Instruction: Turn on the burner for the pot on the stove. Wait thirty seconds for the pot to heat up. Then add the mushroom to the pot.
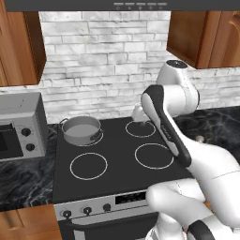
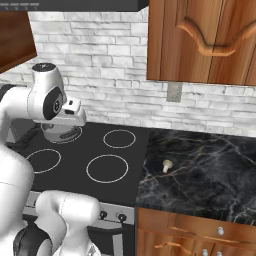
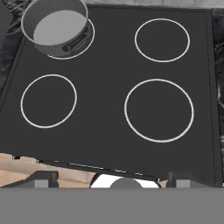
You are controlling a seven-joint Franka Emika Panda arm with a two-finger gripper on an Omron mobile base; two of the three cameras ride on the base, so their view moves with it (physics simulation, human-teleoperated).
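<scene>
Mushroom [image 2: 167, 165] on the tabletop, well away from the fingers [image 3: 112, 179] — tiny, light, soft; pinch the cap gently. Fingers apart, empty.

My left base camera looked forward and down from behind my arm, my right one likewise from the other side, both sharing the stove [image 1: 117, 154], my hand camera faced down over the cooktop's rings from close above.
</scene>
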